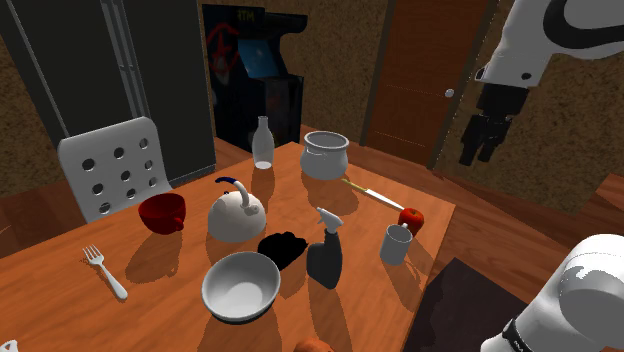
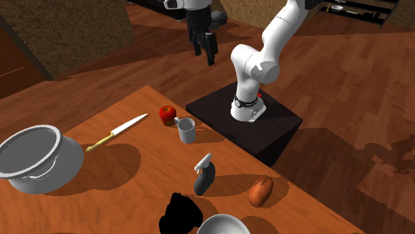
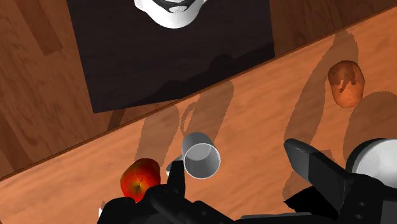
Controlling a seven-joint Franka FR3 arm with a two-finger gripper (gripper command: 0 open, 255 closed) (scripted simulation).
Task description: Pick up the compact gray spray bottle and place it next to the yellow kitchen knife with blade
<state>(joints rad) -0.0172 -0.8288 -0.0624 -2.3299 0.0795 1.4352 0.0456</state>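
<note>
The gray spray bottle (image 1: 325, 251) (image 2: 203, 175) stands upright on the wooden table (image 1: 120, 255), between a white bowl (image 1: 241, 285) and a gray mug (image 1: 396, 243) (image 2: 187, 130) (image 3: 201, 159). The yellow-handled knife (image 1: 372, 193) (image 2: 120, 131) lies flat further back, between a gray pot (image 1: 325, 154) (image 2: 33, 159) and a red apple (image 1: 411, 218) (image 2: 167, 114) (image 3: 140, 179). My gripper (image 1: 481, 148) (image 2: 205, 46) (image 3: 236, 159) hangs open and holds nothing, high above the table edge by the mug and apple, well apart from the bottle.
A white kettle (image 1: 236, 213), black lump (image 1: 283, 247) (image 2: 179, 213), red cup (image 1: 163, 211), fork (image 1: 105, 270) and glass bottle (image 1: 263, 143) crowd the table. A brown roll (image 2: 261, 191) (image 3: 346, 83) lies near the front edge. A white chair (image 1: 113, 165) stands beside the table. The dark stand (image 2: 246, 126) (image 3: 172, 57) adjoins it.
</note>
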